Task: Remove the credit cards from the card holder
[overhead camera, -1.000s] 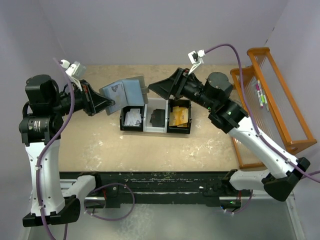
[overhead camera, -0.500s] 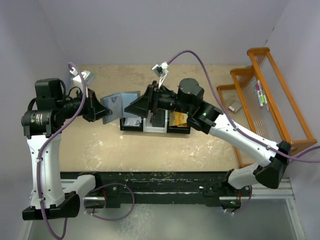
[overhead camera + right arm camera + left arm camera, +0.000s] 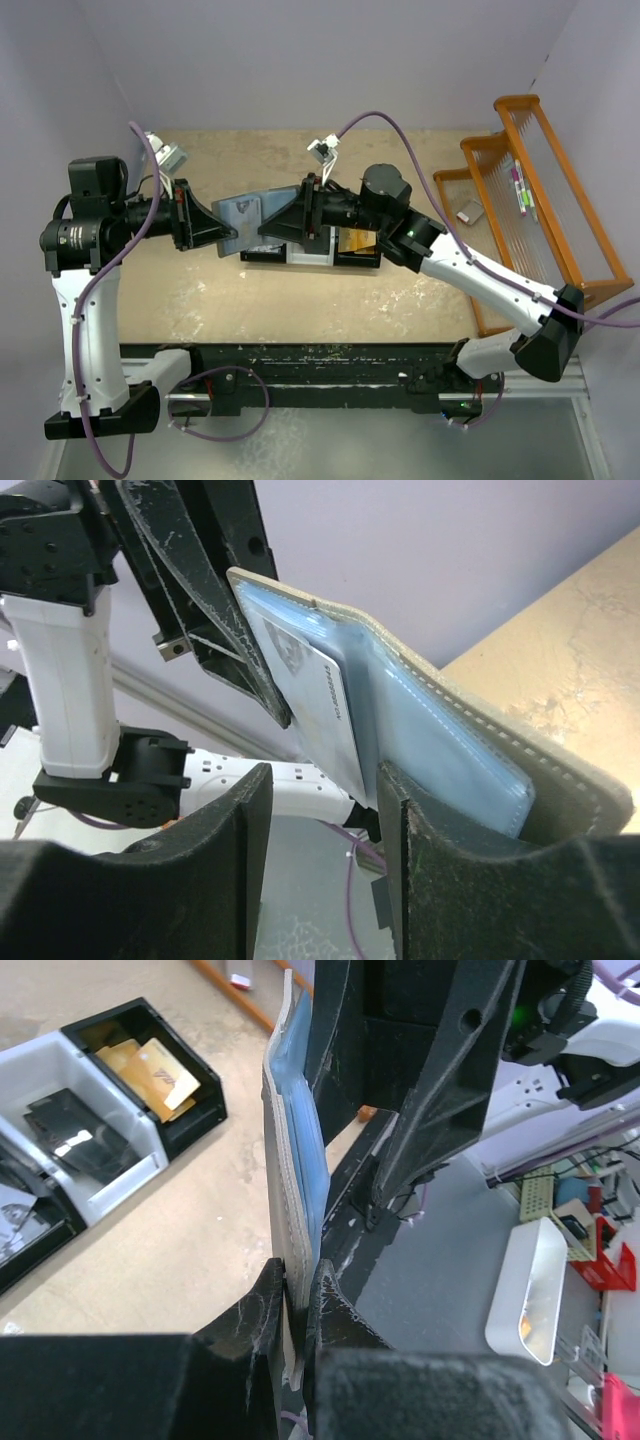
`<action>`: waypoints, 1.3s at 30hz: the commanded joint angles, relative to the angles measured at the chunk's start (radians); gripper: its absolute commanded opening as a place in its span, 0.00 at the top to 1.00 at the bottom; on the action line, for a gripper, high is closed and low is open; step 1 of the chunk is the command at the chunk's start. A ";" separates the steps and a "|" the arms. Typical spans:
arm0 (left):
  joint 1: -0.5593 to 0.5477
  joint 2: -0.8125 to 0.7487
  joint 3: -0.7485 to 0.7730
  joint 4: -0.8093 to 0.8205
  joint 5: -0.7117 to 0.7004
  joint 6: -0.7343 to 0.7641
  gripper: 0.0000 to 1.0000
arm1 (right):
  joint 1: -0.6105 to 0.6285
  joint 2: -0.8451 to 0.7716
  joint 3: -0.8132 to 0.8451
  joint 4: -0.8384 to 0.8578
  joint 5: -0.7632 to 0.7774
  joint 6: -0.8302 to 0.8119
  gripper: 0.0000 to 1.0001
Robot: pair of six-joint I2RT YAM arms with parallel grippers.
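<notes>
A: Over the table's middle, at 11 o'clock of the bin tray (image 3: 312, 258): card holder (image 3: 245, 210), clear of the surface.

B: Held by what?

A: By the left gripper (image 3: 230, 237), reaching in from 9 o'clock. Clamps tight on the holder's near edge, fingers (image 3: 262, 1310) pressed against both faces.

B: And from 3 o'clock?

A: Right gripper (image 3: 264, 231), fingers (image 3: 215, 850) well apart, straddling the holder's blue pocket side. Between them, a white credit card (image 3: 322, 715) sticking out of the pocket. Touched or only near: cannot tell.

B: Anything in the tray?

A: Orange-gold cards (image 3: 150, 1065) in one end compartment, black cards (image 3: 75, 1145) in the white middle one. Lies at 5 o'clock of the holder, below both grippers.
</notes>
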 commanded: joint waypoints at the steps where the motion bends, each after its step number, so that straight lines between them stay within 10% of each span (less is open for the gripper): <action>1: -0.002 -0.006 0.037 0.020 0.204 -0.009 1.00 | -0.008 -0.037 -0.009 0.068 -0.022 0.008 0.53; 27: -0.002 -0.052 -0.017 0.120 0.300 -0.123 0.96 | -0.008 0.018 -0.046 0.265 -0.113 0.132 0.99; 39: -0.002 -0.060 -0.083 0.205 0.339 -0.179 0.77 | -0.008 0.007 -0.103 0.389 -0.171 0.141 1.00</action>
